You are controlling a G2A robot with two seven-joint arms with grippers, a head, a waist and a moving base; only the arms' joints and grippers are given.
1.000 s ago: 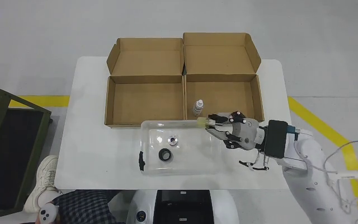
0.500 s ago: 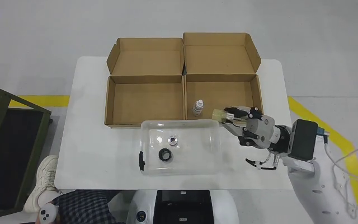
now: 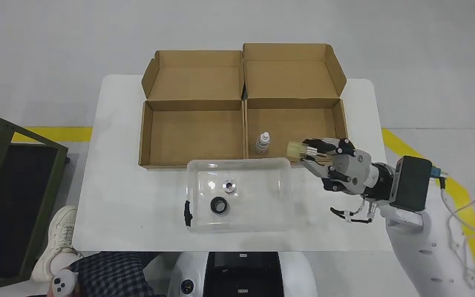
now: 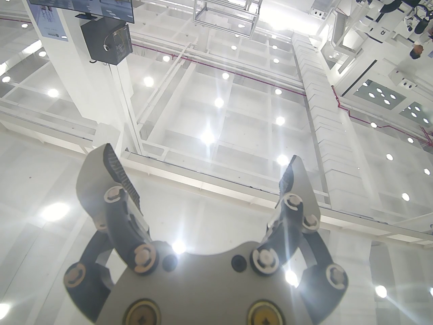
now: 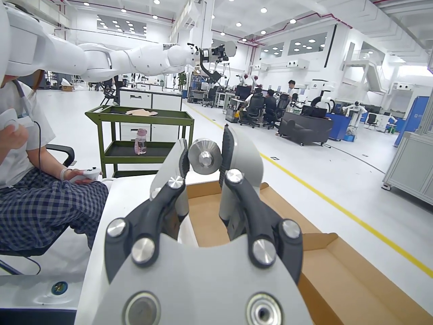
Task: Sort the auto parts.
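Observation:
My right gripper is shut on a silver metal cylinder, holding it high above the near wall of the right cardboard box. The right wrist view shows the cylinder end-on between the pads, with the box floor below. A clear plastic bin holds a small silver part and a black ring. A small white bottle stands in the right box. My left gripper is open, empty and pointing at the ceiling.
A left cardboard box with nothing in it sits beside the right one, both with lids folded back. A black piece lies at the bin's left edge. White table lies bare to the left. A green cart stands off the table's left side.
My right gripper has lifted the cylinder a little and carried it slightly right, still high above the near wall of the right box.

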